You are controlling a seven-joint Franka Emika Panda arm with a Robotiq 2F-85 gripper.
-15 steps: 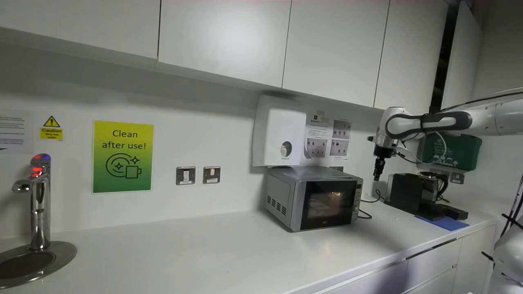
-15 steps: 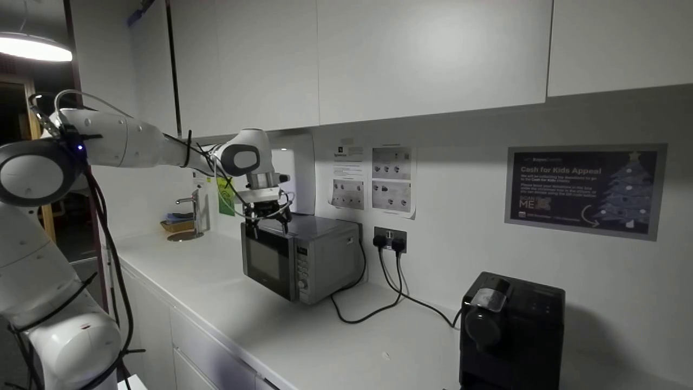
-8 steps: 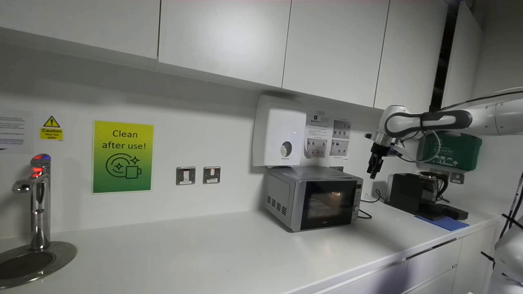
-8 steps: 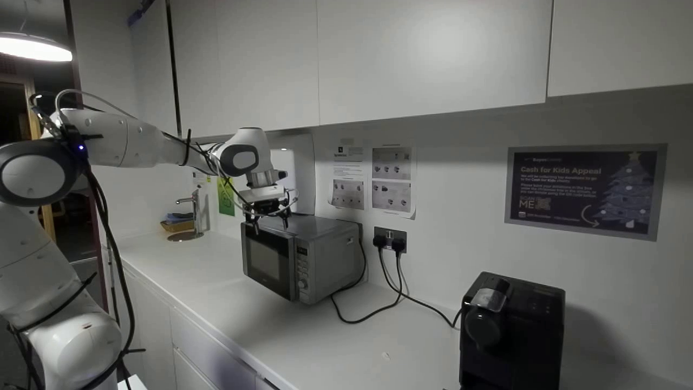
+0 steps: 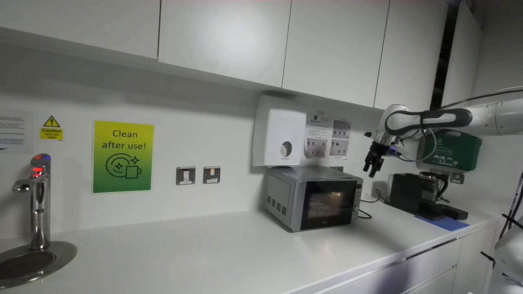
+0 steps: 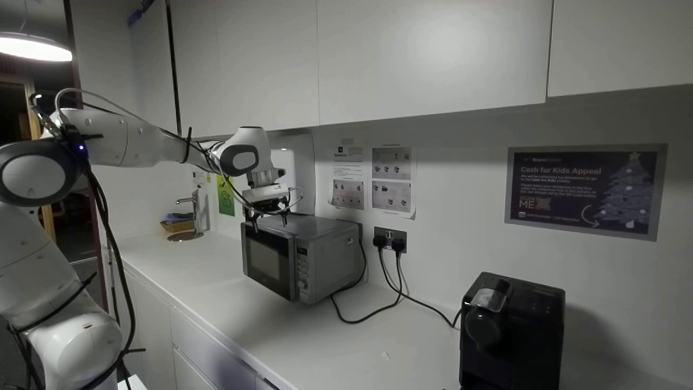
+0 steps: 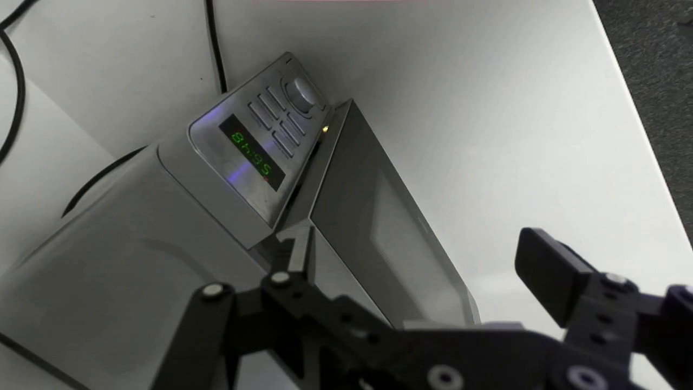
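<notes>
My gripper [image 5: 369, 172] is open and empty, fingers pointing down; it also shows in an exterior view [image 6: 270, 225] and in the wrist view [image 7: 414, 244]. It hangs near the upper front of a grey microwave [image 5: 286, 183], which also shows in an exterior view [image 6: 333, 257]. In the wrist view, one finger overlaps the top front edge by the door [image 7: 379, 216]; whether it touches cannot be told. The other finger is out in front, over the counter. A dark gap with a small amber glint shows between the door and the control panel [image 7: 260, 135], whose display is lit green.
A black coffee machine [image 6: 514, 336] stands along the counter [image 6: 325, 346]. Power cables [image 6: 373, 314] run behind the microwave to wall sockets. Overhead cabinets [image 5: 335, 49] and a white dispenser [image 5: 282, 134] are above. A tap [image 5: 40, 204] stands at the far end.
My gripper has turned and tilted, so both fingers now show apart in an exterior view. It has risen slightly. It stays open, and the microwave has not moved.
</notes>
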